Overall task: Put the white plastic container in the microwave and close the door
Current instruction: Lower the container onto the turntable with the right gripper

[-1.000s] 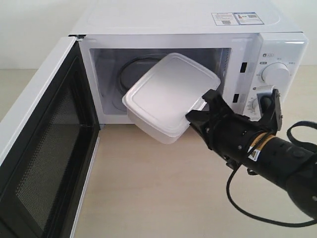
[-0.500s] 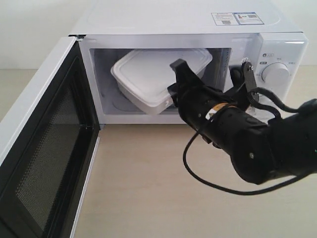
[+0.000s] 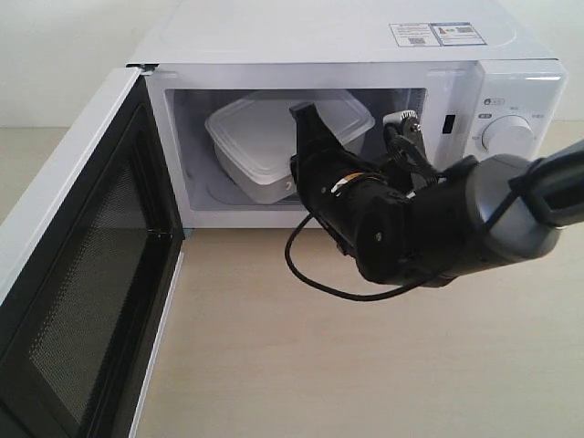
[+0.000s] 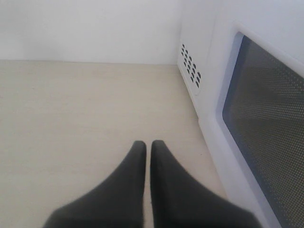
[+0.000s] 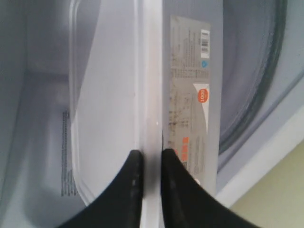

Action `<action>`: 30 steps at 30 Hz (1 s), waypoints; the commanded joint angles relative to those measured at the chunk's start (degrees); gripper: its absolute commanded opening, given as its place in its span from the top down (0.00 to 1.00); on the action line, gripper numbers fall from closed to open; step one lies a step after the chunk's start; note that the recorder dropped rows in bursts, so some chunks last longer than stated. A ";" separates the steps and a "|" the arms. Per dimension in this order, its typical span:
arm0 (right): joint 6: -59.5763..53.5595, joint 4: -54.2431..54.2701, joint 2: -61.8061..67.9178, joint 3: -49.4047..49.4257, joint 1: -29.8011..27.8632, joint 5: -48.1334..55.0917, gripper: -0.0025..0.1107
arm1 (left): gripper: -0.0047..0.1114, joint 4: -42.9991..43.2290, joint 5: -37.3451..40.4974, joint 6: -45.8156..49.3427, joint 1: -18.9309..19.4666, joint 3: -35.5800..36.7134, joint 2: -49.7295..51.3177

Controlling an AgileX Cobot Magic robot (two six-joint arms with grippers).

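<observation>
**SEATING THE CONTAINER IN THE OVEN**

**Exterior view.** The container is inside the microwave, past the front opening. It sits tilted, with its near edge low. The right claw reaches into the opening and grips that near edge. The door stands wide open on the left. Whether the container's far end rests on anything cannot be told. Tilt the wrist until the container lies level, then release. If let go while tilted, it may slide or settle crooked.

**Left wrist view.** The left claw hovers over the table with its jaws together and nothing between them. It is on the outer side of the door, beside the dark window. It appears well placed to push the door shut, but only once the right arm is clear of the opening.

**Right wrist view.** The right claw's fingers are clamped on the container's rim, one on either side. A printed label shows just beside the rim, apparently on the container's body. The glass turntable lies beyond. Open the jaws fully, then withdraw straight back so the rim is not dragged along.
</observation>
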 commanded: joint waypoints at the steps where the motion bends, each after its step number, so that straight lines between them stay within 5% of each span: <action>1: -0.73 5.26 1.54 -3.16 0.15 -1.77 0.98 | 0.92 -0.12 -0.02 0.21 0.21 0.22 -0.20; 30: -2.91 10.52 4.41 -5.78 -0.10 -5.26 0.98 | 0.92 -0.12 -0.02 0.21 0.21 0.22 -0.20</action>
